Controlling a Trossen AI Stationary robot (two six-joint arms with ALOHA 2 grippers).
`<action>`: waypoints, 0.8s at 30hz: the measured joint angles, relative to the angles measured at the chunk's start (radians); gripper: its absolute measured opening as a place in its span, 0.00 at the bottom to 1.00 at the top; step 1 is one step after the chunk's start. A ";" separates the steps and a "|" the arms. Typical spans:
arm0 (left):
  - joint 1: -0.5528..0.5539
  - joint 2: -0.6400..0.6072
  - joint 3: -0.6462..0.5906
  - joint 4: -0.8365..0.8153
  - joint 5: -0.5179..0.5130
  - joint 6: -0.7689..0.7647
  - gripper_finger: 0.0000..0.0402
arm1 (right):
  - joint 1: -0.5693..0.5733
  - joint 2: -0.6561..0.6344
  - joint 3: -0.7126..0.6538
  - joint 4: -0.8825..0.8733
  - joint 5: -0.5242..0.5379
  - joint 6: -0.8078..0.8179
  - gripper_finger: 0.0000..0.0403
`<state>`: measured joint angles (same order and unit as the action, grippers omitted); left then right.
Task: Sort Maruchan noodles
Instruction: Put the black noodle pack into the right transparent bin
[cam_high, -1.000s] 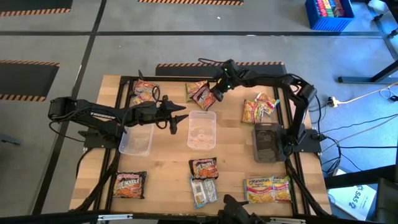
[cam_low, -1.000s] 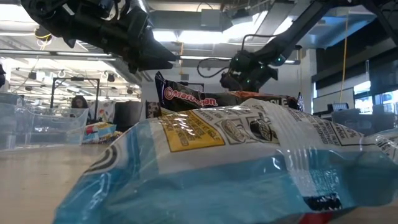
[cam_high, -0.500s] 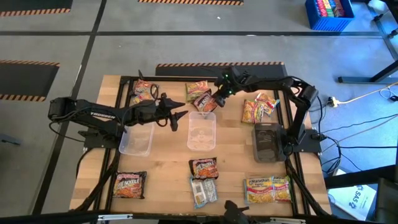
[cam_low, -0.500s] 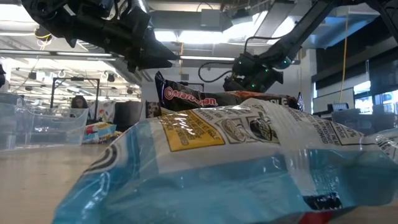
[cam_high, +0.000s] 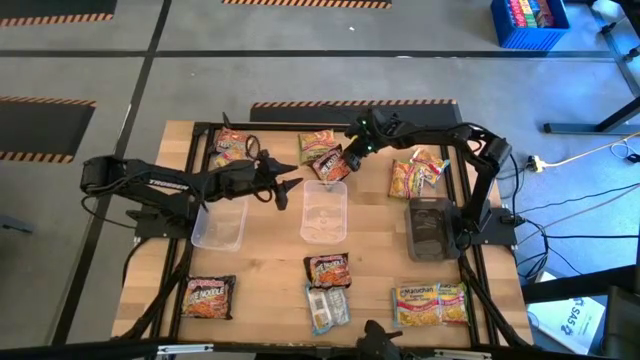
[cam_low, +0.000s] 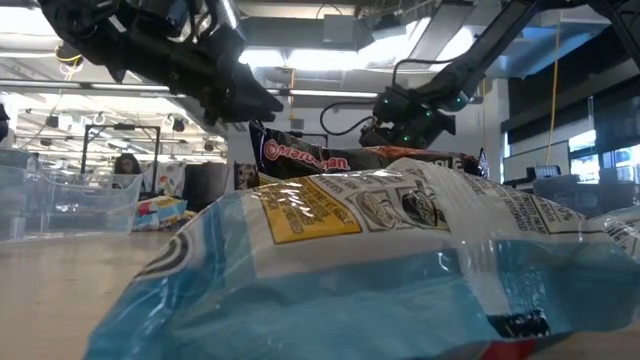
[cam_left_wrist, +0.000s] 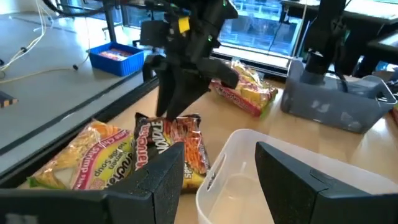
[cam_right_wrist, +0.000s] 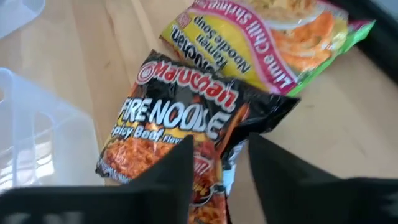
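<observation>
A dark maroon Maruchan packet (cam_high: 328, 163) lies just beyond the far rim of the central clear bin (cam_high: 325, 210), against a yellow-green packet (cam_high: 315, 142). My right gripper (cam_high: 347, 153) hangs slanting down over it. In the right wrist view its fingers stand apart, with the packet's end (cam_right_wrist: 227, 168) between them. My left gripper (cam_high: 292, 186) hovers open, nearly level, over the bin's left rim and points at the dark packet (cam_left_wrist: 168, 146); it holds nothing. My right gripper stands with one finger on either side of the dark packet's end (cam_right_wrist: 227, 168), coming slanting down from the far right. Whether the fingers (cam_right_wrist: 168, 177) touch the packet I cannot tell. The packet rests on the table and on the neighbouring packet.
A second clear bin (cam_high: 218, 225) stands at the left and a grey bin (cam_high: 430, 228) at the right. More packets lie at the far left (cam_high: 230, 148), at the right (cam_high: 415, 175) and along the near edge (cam_high: 208, 296) (cam_high: 327, 268) (cam_high: 432, 303). A light blue packet (cam_low: 380, 260) fills the low view.
My right gripper has come down a little toward the central bin with the dark packet. The packet has shifted toward the bin's far rim, and both have stayed put over the last half second.
</observation>
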<state>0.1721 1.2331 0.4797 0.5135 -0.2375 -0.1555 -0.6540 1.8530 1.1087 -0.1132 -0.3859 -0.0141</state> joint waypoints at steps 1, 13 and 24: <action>0.002 0.015 0.000 -0.003 0.003 0.000 0.47 | 0.000 0.000 0.003 0.001 0.008 -0.014 0.41; 0.106 0.223 0.020 -0.013 0.126 -0.156 0.47 | -0.014 0.061 0.003 -0.011 -0.105 -0.008 0.73; 0.145 0.393 0.104 -0.055 0.208 -0.179 0.47 | -0.023 0.065 0.003 -0.062 -0.149 0.070 0.73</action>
<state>0.3167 1.6259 0.5842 0.4581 -0.0293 -0.3342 -0.6771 1.9179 1.1118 -0.1753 -0.5353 0.0562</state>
